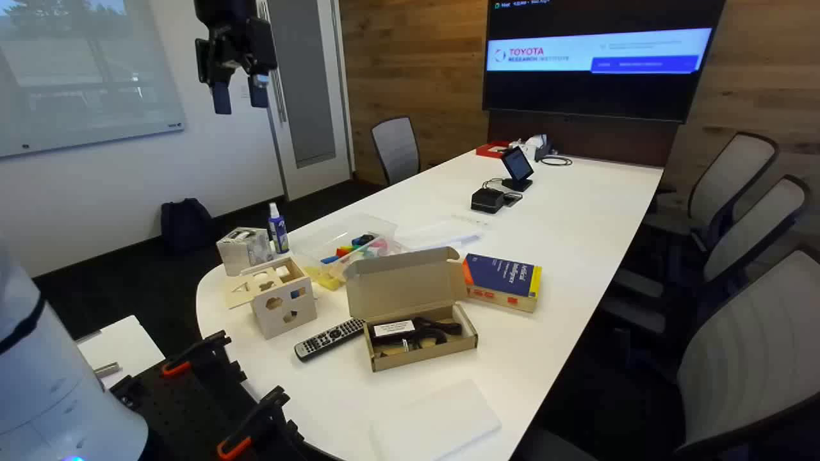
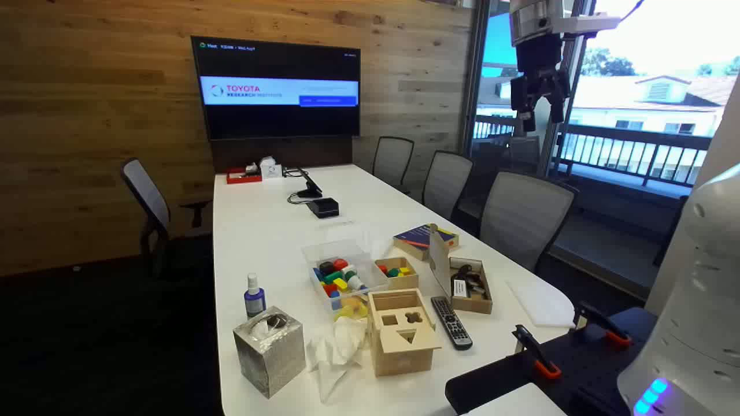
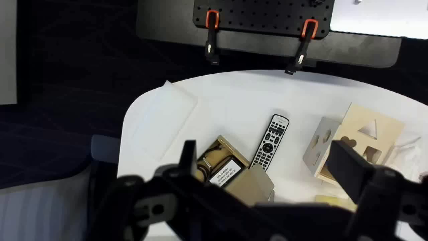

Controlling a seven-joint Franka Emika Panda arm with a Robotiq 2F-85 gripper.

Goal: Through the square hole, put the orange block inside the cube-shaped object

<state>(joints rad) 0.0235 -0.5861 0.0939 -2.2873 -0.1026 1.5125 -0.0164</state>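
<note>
High above the white table point(image 2: 260, 219), the gripper point(image 2: 542, 118) is hanging with its jaws spread apart. Between the tissue box point(image 2: 269, 352) and the remote point(image 2: 452, 323), the wooden cube point(image 2: 399, 363) is standing (I'm not making out the orange block for certain among the coloured blocks point(image 2: 340, 283)).

In an exterior view, the cube point(image 2: 402, 327) sits lower centre, tissue box point(image 2: 269, 353) to its left, remote point(image 2: 452, 323) to its right.

Window point(image 2: 647, 110): overexposed daylight behind gripper point(image 2: 541, 122)
Table point(image 3: 230, 113): bright below gripper
Floor point(image 2: 110, 335): nearly black
Gripper: dark, blurred, wrist view
</note>
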